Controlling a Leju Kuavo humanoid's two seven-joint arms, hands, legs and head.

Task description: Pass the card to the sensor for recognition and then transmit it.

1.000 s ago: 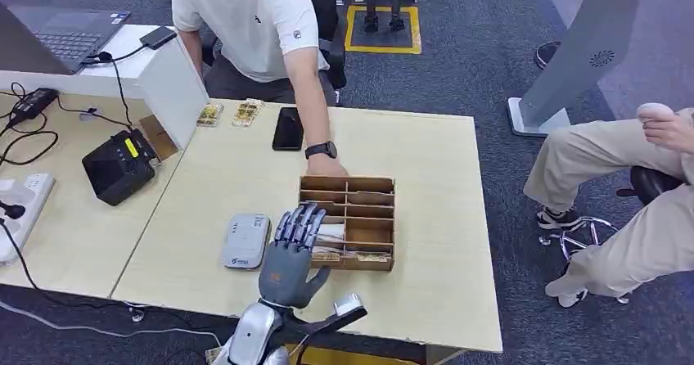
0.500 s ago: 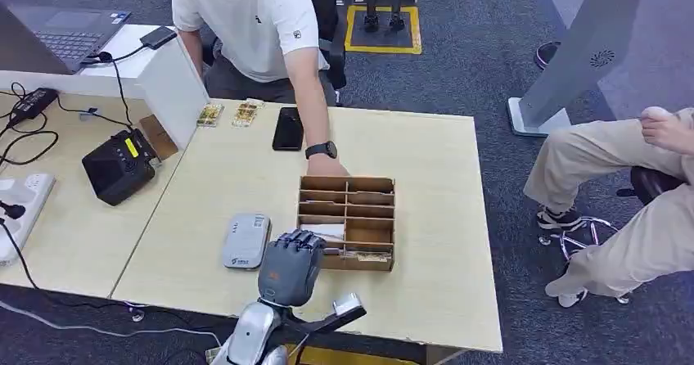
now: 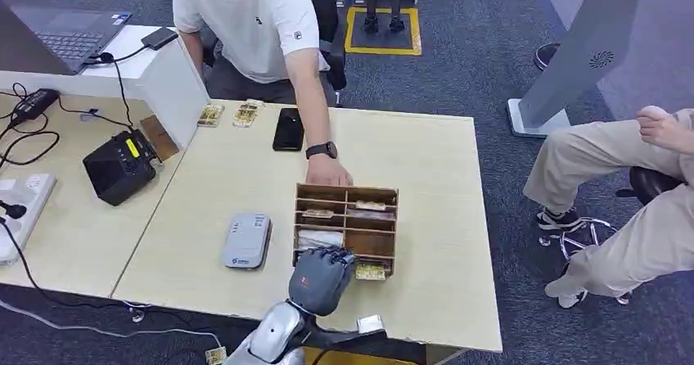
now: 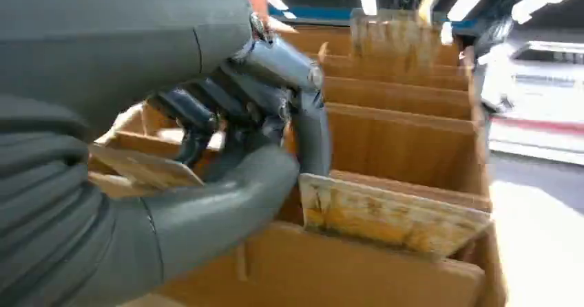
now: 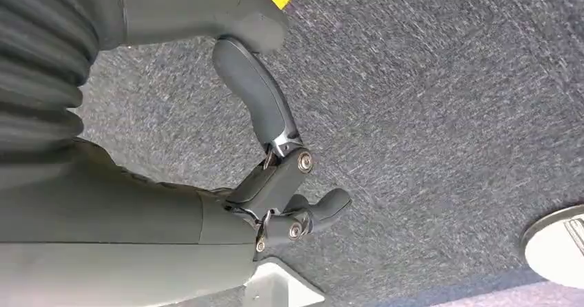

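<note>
A wooden divided box (image 3: 346,227) stands on the pale table (image 3: 425,160), with cards in several of its compartments. My left hand (image 3: 321,279) is curled at the box's near edge. In the left wrist view its thumb (image 4: 206,204) and a finger are beside the edge of a yellowish card (image 4: 392,214) sticking out of the front compartment; the same card (image 3: 370,272) lies just right of the hand. The grey-white card sensor (image 3: 246,240) lies on the table left of the box. My right hand (image 5: 282,183) hangs over the carpet and holds nothing.
A person in a white shirt rests a hand (image 3: 329,171) on the box's far edge. A black phone (image 3: 288,128), two card packs (image 3: 210,115), a black device (image 3: 119,167) and a laptop (image 3: 69,33) lie beyond. Another person (image 3: 622,185) sits at the right.
My left hand went from spread over the box's left side to curled, then moved right and nearer along the front edge to beside the card. The box shifted slightly.
</note>
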